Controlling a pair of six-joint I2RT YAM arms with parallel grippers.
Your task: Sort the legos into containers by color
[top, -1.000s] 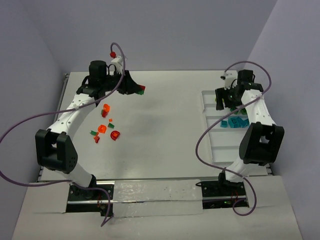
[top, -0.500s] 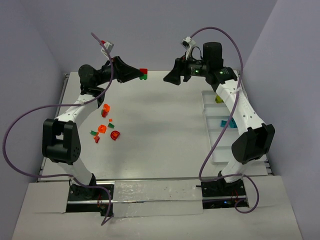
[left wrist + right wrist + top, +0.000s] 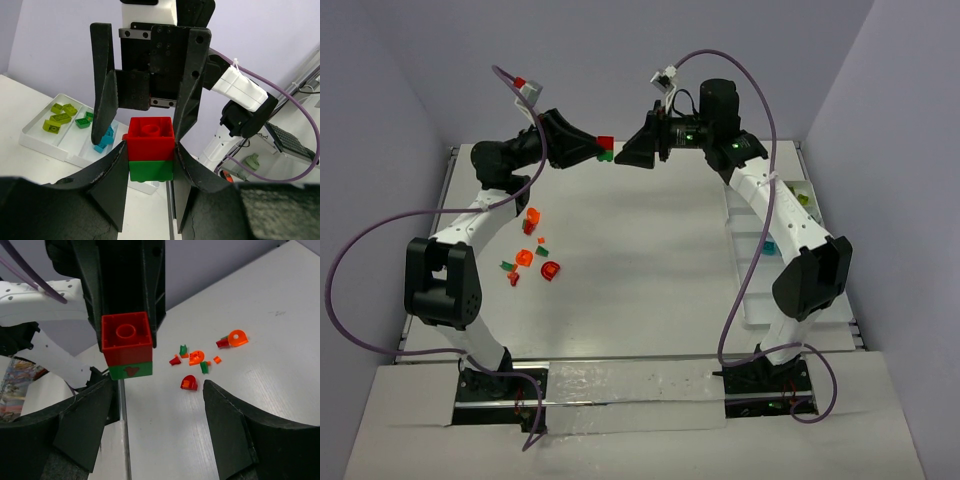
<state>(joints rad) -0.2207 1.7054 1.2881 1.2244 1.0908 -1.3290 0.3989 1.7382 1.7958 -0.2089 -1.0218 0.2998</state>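
Left hand: my left hand (image 3: 150,155) is closed on a two-brick stack, a red brick (image 3: 150,132) clicked on top of a green brick (image 3: 151,170), and holds it in the air above the far edge of the counter (image 3: 640,260).
Right hand: my right hand (image 3: 628,153) faces that stack with its jaws wide and nothing in them. I cannot tell whether its fingers touch the stack.
Tray: the white tray (image 3: 35,142) lies along the right side of the counter.
Sorted: lime green bricks (image 3: 60,115), dark green bricks (image 3: 85,120) and teal bricks (image 3: 105,140) lie in the tray, in neighbouring compartments as far as I can tell.
Unsorted: a scatter of orange, red and green pieces (image 3: 200,360) lies on the left of the counter, well apart from the tray.
Progress: I'd put it around halfway. I see no red or orange in the tray.
Step in hand: probably passing the whole stack from my left hand to my right.
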